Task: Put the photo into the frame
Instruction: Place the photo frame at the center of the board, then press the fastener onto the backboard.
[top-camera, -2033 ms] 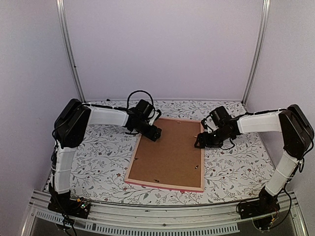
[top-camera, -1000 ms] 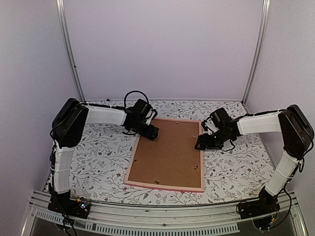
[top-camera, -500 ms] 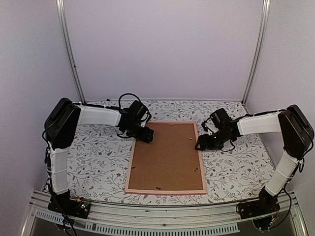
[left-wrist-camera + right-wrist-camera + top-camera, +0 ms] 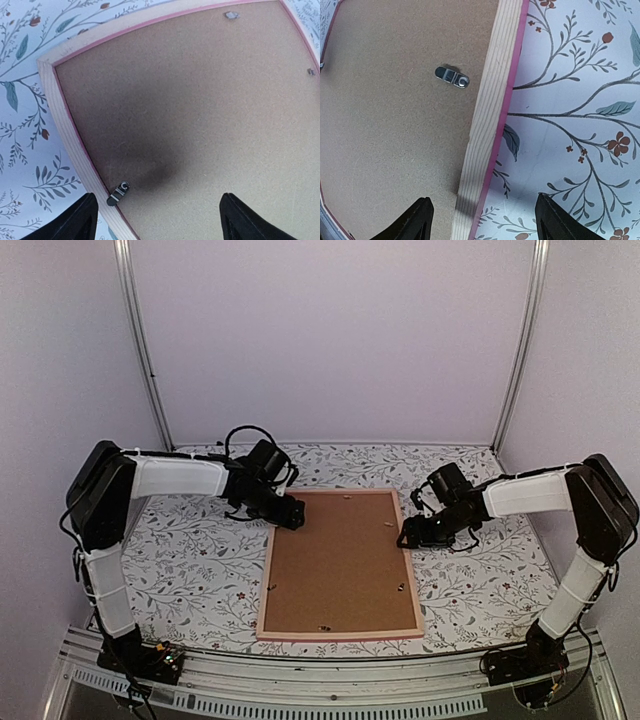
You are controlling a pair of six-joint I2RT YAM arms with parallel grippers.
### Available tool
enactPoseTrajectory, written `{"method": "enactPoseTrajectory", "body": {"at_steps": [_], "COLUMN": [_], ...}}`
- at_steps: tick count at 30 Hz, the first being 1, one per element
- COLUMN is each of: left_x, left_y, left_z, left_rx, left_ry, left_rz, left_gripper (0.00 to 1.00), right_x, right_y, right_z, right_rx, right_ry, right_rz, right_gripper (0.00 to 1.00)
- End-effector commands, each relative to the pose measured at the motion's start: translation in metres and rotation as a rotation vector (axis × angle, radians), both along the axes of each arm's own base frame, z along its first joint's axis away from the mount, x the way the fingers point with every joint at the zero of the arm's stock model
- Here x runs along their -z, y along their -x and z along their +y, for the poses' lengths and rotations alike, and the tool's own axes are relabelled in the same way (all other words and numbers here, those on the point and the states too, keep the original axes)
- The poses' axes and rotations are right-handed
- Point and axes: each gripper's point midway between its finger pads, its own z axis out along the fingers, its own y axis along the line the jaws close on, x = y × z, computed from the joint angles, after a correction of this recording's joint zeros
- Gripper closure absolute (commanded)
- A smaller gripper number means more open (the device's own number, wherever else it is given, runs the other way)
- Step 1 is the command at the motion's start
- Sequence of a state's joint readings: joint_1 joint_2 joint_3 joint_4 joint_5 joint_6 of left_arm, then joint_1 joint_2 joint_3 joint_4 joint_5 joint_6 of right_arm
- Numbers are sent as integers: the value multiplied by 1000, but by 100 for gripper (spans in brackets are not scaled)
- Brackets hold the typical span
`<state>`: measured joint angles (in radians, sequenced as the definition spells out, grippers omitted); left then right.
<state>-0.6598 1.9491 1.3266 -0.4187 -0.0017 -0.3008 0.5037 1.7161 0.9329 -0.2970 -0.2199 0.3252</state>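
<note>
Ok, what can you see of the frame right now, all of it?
The frame lies flat, back side up, on the floral tablecloth, with its long sides running away from the arms. Its thin rails look like pale wood with pink outer edges. A brown backing board fills it, with small metal clips near the rails. The left gripper is open at its far left corner and the right gripper is open astride the right rail. Contact can't be judged.

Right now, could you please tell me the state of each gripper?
Left gripper: open, holding nothing, jaws either side of the frame rail.
Right gripper: open, holding nothing, straddling the frame's opposite rail.
</note>
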Motion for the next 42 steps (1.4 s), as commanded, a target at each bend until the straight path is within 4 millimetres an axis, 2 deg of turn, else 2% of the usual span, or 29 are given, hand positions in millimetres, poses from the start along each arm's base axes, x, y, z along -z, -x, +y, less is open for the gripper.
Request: {"method": "enactPoseTrajectory", "body": {"at_steps": [1, 20, 26, 35, 42], "left_x": [-9, 32, 32, 29, 26], "left_y": [-10, -1, 7, 34, 42], "left_z": [7, 7, 7, -6, -11], "left_rx": [-17, -5, -7, 29, 50], "left_ry": [-12, -36, -28, 15, 33], "left_rz": [-55, 24, 31, 68, 75], "left_gripper": [14, 14, 15, 17, 19], "right_x": [-10, -10, -10, -9, -10], "right_y": [-2, -1, -1, -3, -2], "right_z": [3, 2, 2, 3, 3], "right_rx": [2, 3, 4, 2, 2], "right_ry": [-30, -26, -26, -27, -26], "right_rz": [-25, -22, -22, -21, -20], "right_gripper": [26, 26, 26, 26, 26]}}
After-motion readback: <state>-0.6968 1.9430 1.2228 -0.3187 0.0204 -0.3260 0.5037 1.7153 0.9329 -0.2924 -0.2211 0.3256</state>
